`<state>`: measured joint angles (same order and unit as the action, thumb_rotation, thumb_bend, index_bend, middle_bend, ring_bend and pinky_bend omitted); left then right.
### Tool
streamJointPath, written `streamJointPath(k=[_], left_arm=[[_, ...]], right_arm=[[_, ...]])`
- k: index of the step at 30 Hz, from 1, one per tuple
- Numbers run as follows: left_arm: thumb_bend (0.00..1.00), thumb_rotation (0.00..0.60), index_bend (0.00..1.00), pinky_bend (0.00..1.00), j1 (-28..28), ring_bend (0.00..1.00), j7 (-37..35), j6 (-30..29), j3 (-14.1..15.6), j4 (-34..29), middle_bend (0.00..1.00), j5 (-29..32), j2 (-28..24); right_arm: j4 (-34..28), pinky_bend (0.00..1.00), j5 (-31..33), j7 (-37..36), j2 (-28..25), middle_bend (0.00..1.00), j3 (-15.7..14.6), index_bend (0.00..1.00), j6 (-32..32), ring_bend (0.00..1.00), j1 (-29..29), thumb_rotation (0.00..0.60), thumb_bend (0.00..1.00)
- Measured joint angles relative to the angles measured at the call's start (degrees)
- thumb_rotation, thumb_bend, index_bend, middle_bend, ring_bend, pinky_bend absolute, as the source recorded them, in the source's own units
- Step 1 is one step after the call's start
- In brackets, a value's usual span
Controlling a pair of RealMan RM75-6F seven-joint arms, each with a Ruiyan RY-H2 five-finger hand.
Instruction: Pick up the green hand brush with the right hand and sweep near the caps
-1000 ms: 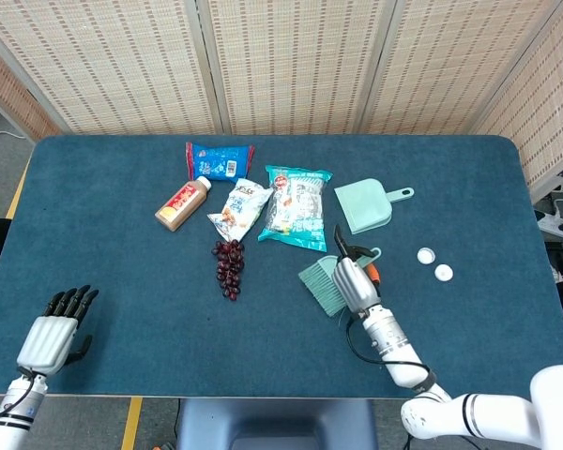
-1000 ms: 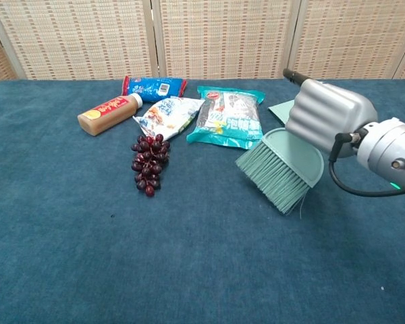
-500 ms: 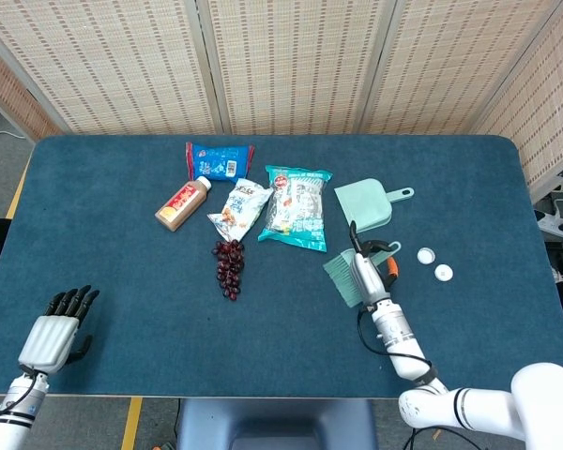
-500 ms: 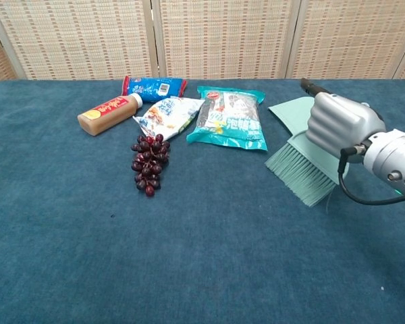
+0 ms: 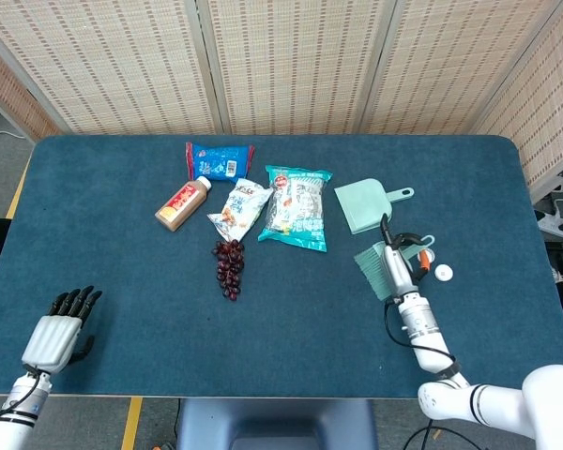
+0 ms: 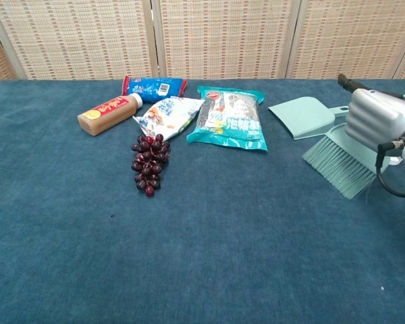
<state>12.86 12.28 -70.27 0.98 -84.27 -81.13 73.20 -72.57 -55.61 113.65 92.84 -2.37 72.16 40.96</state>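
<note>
Head view: the right hand (image 5: pixel 395 269) grips the green hand brush (image 5: pixel 372 266) just left of two white caps (image 5: pixel 435 263); the left hand (image 5: pixel 56 330) rests spread on the counter (image 5: pixel 122 281).

Chest view: the brush's bristles (image 6: pixel 337 164) angle down near the dustpan (image 6: pixel 302 116).

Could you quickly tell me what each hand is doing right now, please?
Left hand: open, holding nothing, resting at the table's near edge.
Right hand: holding the green brush, bristles beside the caps.
</note>
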Motion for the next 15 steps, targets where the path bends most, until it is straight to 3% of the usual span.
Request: streamJointPath(k=[8,15], left_arm=[[0.43,0.600,0.00,0.09,-0.1,0.00,0.8,-0.3,0.3,0.1,0.00,-0.3,0.5],[0.43,0.600,0.00,0.09,-0.1,0.00,2.1,-0.1,0.6,0.3,0.00,-0.2,1.2]], right_arm=[[4.2,0.00,0.6,-2.4,-1.4,0.87,-1.2,1.00,-0.8,0.56,-1.2,0.600,0.54],[11.9,0.00,1.5,-6.6,-1.2,0.87,-1.7,1.00,-3.1,0.56,-2.8,0.600,0.54]])
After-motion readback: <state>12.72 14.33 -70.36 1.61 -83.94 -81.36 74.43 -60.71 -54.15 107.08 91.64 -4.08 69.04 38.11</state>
